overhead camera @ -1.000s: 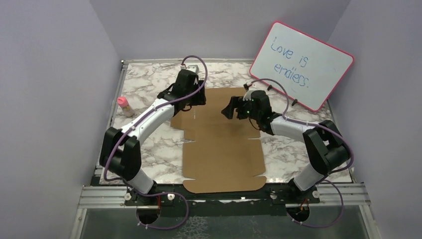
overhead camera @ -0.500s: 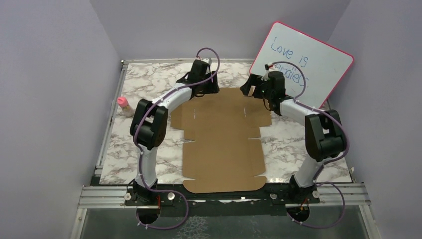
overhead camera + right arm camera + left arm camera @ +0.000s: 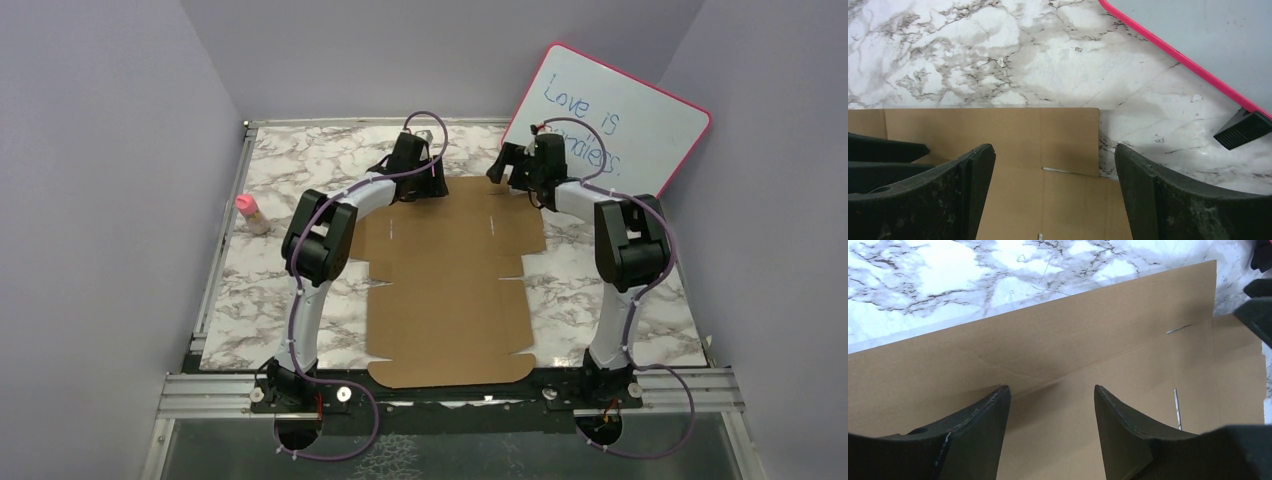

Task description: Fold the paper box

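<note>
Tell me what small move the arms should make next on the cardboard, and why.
Probably lower the left gripper and right gripper onto the far flap and pinch its edge. The paper box lies flat and unfolded, both grippers hang open over that strip holding nothing, and a crease beside it gives the fold line.

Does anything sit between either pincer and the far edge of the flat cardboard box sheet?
Nothing visible does. The left pincer and right pincer both hang open directly over the far flap of the paper box, bare cardboard below them. The whiteboard stands off the sheet's far right corner.
</note>
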`<state>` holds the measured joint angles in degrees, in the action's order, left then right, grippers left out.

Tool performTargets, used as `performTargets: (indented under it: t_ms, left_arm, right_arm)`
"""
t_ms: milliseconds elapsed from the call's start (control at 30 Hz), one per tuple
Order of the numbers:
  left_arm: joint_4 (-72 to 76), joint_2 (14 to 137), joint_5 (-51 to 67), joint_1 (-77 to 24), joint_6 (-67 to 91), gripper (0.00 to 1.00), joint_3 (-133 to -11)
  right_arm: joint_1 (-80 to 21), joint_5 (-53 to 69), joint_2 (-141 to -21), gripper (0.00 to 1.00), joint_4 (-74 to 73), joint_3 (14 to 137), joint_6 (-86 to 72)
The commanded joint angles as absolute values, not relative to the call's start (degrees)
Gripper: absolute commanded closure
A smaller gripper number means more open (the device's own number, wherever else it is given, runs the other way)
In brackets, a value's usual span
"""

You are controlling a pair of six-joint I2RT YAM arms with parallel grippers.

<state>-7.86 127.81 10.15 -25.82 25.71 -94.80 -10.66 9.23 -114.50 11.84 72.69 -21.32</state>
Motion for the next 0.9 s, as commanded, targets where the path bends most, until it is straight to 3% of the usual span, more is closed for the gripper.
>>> performTargets:
  t_ms: [0,300,533,867]
  left_arm:
    - [-5.56,128.61,12.16,-25.84,26.02,0.36,-95.70]
    - [-5.19,130.32,12.47,-25.84,26.01,0.36,-95.56]
    - [-5.01,131.10,12.48,-25.84,26.19,0.36,-95.23]
    - [-4.85,131.87,12.38,-25.93,26.59,0.37,-95.29]
  right_arm:
    - [-10.66,8.62,-118.59,0.05,8.92,76.93,-20.09]
    - [-10.71,13.05,-122.77,0.08,7.01,80.18,-18.92]
    - [-10.77,19.02,-123.20,0.16,5.85,81.49,-17.32]
    - [-10.97,20.86,-117.17,0.20,6.07,79.09,-16.53]
